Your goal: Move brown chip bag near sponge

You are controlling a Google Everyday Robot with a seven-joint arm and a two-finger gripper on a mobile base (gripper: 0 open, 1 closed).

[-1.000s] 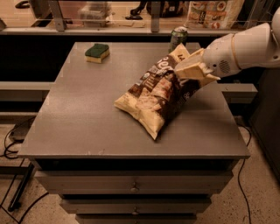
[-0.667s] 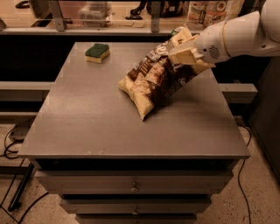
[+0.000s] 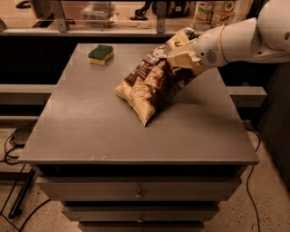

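Observation:
The brown chip bag (image 3: 152, 84) is dark brown and pale yellow. It hangs tilted over the middle of the grey table (image 3: 90, 131), its lower corner close to the surface. My gripper (image 3: 179, 53) is shut on the bag's upper right end. The sponge (image 3: 100, 54), green top over yellow, lies at the table's far left, a short way left of the bag.
The green drink can (image 3: 190, 32) is mostly hidden behind my gripper at the far right of the table. Drawers (image 3: 136, 195) run below the table's front edge. A shelf with packages (image 3: 217, 11) stands behind the table. Cables (image 3: 11, 145) lie on the floor at left.
My gripper has carried the bag up and to the left, toward the far side of the table and closer to the sponge. The sponge has not moved.

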